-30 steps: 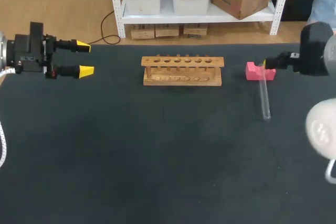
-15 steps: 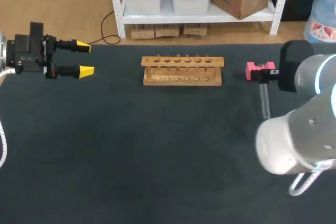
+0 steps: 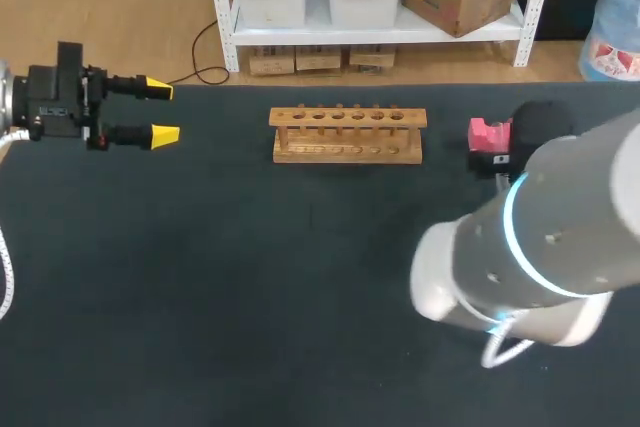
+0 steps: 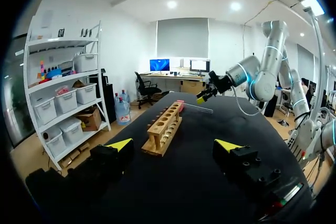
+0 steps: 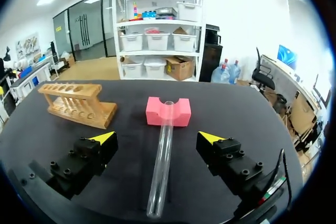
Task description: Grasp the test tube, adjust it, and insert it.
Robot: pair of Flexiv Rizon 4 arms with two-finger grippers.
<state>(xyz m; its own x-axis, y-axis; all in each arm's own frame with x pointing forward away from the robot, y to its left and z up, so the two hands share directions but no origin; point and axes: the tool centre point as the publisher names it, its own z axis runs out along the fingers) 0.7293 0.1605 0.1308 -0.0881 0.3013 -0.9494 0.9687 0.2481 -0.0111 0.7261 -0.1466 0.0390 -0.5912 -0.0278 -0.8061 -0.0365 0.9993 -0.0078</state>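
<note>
A pink block (image 3: pixel 485 134) with a notched top sits on the dark table (image 3: pixel 250 297), toward its right.

Black table (image 3: pixel 250 297) — matte dark top, evenly lit — fills most of head view.

The left pincer (image 3: pixel 160 111) is a black, boxy block with two slim black fingers ending in bright yellow wedge tips. A white coiled cable (image 3: pixel 5 282) hangs behind it. The right arm (image 3: pixel 560 217) is smooth, pale grey and rounded, with a glowing blue ring (image 3: pixel 512 232) and a thin grey cable loop (image 3: pixel 503 347). The right pincer (image 5: pixel 156 138) has chunky black finger blocks with recessed screws (image 5: pixel 54 165).
</note>
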